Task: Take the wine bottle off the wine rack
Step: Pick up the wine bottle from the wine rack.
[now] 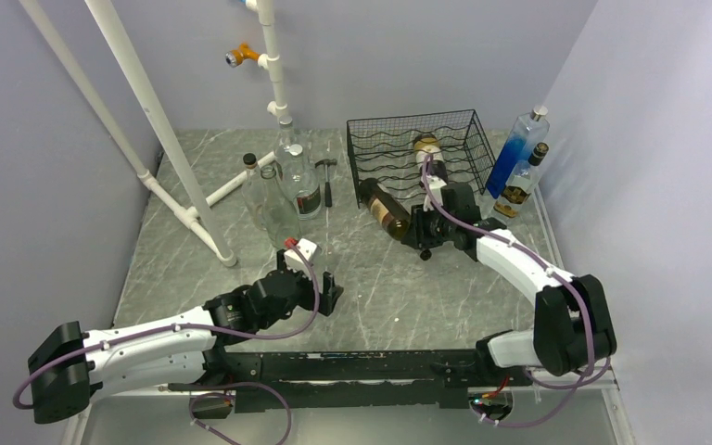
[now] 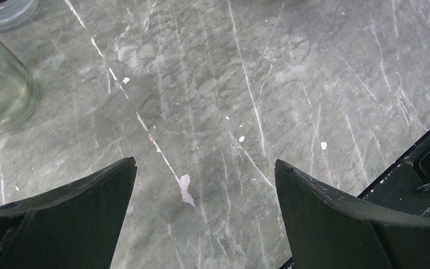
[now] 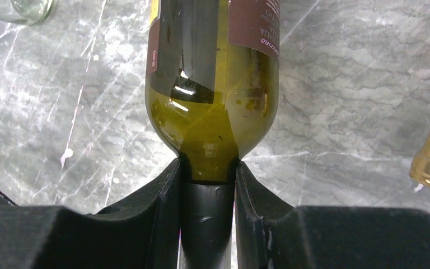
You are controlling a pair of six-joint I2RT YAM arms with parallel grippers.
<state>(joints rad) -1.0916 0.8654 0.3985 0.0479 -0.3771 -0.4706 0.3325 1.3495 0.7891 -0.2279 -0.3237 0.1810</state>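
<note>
The wine bottle (image 1: 385,209) is dark olive-green glass with a brown label. It lies slanted out over the front left corner of the black wire wine rack (image 1: 385,148), its base end still inside it. My right gripper (image 1: 420,223) is shut on its black-foiled neck. In the right wrist view the wine bottle (image 3: 215,106) points away from me, with the right gripper (image 3: 208,179) clamped on the neck just below the shoulder. Another bottle with a gold cap (image 1: 426,146) lies in the rack. My left gripper (image 1: 330,293) hovers open over bare table, nothing between the left gripper (image 2: 204,168) fingers.
Clear glass bottles (image 1: 273,199) and a hammer (image 1: 327,178) stand left of the rack, beside a white pipe frame (image 1: 162,130). A blue bottle (image 1: 517,148) and an amber one (image 1: 522,183) stand against the right wall. A glass base (image 2: 0,89) is near my left gripper.
</note>
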